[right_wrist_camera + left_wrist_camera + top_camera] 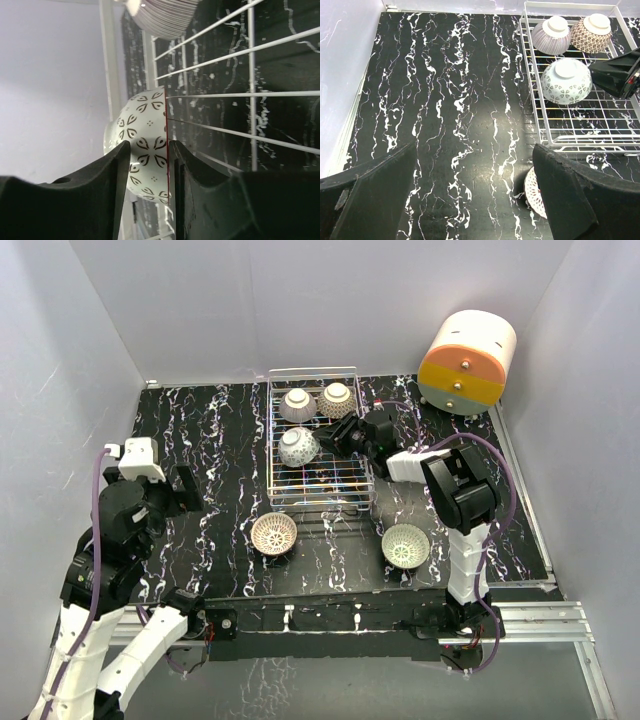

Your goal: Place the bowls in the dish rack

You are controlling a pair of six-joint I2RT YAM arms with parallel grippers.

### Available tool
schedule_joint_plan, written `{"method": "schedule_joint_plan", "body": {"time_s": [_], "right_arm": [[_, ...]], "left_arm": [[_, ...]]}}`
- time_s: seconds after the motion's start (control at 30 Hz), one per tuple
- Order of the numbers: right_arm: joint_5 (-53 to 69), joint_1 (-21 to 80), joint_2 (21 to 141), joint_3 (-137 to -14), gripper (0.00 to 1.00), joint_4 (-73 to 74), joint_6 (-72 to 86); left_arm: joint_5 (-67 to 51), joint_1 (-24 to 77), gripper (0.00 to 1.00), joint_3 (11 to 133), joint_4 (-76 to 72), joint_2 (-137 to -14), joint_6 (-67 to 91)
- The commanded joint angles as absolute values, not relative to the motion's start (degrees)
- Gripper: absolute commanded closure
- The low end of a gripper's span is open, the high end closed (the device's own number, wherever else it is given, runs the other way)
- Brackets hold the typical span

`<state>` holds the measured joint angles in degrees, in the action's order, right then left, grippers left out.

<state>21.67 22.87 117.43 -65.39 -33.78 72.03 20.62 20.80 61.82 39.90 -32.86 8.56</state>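
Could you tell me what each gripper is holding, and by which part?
The left gripper is empty. The right gripper straddles the rim of the leaf-patterned bowl in the dish rack; whether it grips cannot be told.

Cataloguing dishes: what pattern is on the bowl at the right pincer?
The bowl has dark petal motifs on white; right wrist view.

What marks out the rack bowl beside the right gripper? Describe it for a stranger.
Find the wire dish rack. Three bowls sit upside down inside; this bowl lies alone, apart from the pair at the far end. Only it bears dark leaf shapes on white.
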Motion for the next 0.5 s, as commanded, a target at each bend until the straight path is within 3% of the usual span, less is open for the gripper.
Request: {"method": "schedule_joint_plan", "body": {"time_s": [0.0, 0.3, 0.47], "right_arm": [[16.14, 21.97, 114.73, -69.34, 0.61, -19.24, 64.03], [11.35, 22.07, 112.59, -72.90, 0.57, -11.24, 57.27], [9.96, 22.67, 112.16, -76.68, 0.36, -7.36, 52.90]], "left_arm": [[20.15, 21.01, 0.03, 61.55, 38.41, -33.21, 8.69], [19.86, 21.05, 0.03, 61.08, 38.22, -33.02, 8.88], [20.10, 21.05, 0.03, 60.87, 38.44, -32.68, 8.97]]}}
